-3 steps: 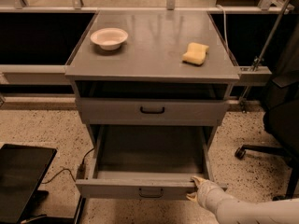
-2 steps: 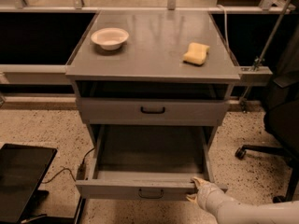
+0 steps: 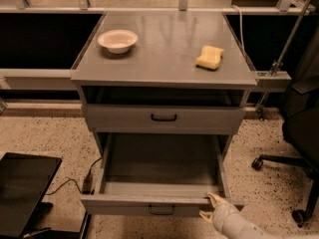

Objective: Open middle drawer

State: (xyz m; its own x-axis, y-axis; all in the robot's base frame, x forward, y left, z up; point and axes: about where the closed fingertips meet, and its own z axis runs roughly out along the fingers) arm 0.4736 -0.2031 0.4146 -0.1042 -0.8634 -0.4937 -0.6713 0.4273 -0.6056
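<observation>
At far left a black flat panel point(image 3: 25, 183) lies on the speckled floor, with a cable running from it toward the cabinet's foot. On the worktop point(image 3: 164, 59) a white bowl point(image 3: 117, 40) sits toward the left rear.

Under the worktop a shallower drawer point(image 3: 124, 118) is closed. Below it the middle drawer point(image 3: 124, 203) stands pulled far out toward the camera, its plain grey tray bare and its small black bar handle at the centre of the front. A yellow sponge point(image 3: 210, 57) rests on the right side of the worktop, well apart from the bowl.

The end effector point(image 3: 209, 206) comes in from the bottom right corner, at the right end of the drawer front. Its two tips are parted by a narrow gap. The upper one touches the front's top rim and the lower one lies before the face. It looks clamped on the front's top edge.

The front lies just left of the end effector, its long axis running left to right, the handle well off to the left. Any further pull would go toward the camera, square to that axis. An off-centre pull could skew the tray, though opening looks nearly complete. A black chair point(image 3: 299, 133) stands at far right.
</observation>
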